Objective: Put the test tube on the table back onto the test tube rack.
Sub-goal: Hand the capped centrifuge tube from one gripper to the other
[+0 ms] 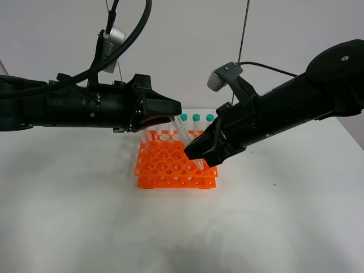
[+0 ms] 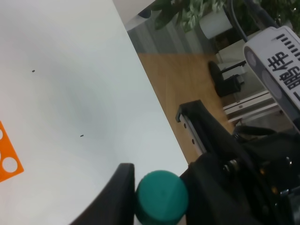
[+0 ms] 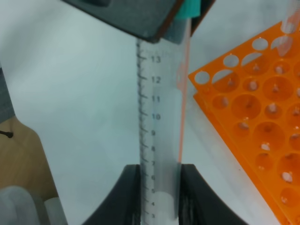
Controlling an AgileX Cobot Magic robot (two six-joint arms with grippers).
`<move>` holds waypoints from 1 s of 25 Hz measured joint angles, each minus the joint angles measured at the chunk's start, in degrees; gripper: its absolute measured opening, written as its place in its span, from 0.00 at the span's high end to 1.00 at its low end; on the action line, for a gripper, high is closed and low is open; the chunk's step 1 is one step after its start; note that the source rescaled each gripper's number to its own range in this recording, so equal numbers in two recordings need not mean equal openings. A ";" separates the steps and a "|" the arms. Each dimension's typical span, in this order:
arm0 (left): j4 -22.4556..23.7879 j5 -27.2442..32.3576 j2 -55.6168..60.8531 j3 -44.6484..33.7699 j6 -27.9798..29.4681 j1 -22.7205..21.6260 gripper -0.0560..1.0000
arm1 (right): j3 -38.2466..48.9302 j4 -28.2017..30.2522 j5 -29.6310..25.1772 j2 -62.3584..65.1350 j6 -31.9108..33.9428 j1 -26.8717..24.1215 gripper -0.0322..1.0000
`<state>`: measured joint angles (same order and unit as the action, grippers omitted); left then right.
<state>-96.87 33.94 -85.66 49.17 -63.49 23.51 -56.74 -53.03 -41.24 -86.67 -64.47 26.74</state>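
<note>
The test tube (image 1: 183,134) hangs in the air over the orange test tube rack (image 1: 170,169), leaning with its green cap up and its bottom end down, the left gripper (image 1: 174,115) pinching the cap and the right gripper (image 1: 197,154) squeezing its lower part.

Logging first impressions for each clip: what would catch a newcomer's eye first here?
A tilted test tube is held over the bright orange test tube rack on the white table: the left gripper pinches its teal cap, the right gripper clamps its lower part. More capped tubes stand in the rack's back row.
</note>
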 joint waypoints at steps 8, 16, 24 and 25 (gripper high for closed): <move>0.00 0.00 0.00 0.00 0.00 0.00 0.93 | 0.00 0.00 0.03 0.00 0.00 0.00 0.92; 0.00 1.56 0.00 0.00 0.00 0.00 0.93 | 0.00 0.28 1.11 0.06 0.82 0.00 0.04; 0.00 1.50 0.00 0.00 0.00 0.00 0.93 | -6.81 10.92 -5.27 4.99 14.57 0.00 0.01; 0.00 1.46 0.00 0.00 0.00 0.00 0.93 | -8.65 14.20 -7.22 5.12 17.95 0.00 0.01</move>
<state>-96.87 35.40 -85.66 49.17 -63.49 23.51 -65.39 -38.84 -48.46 -81.55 -46.52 26.74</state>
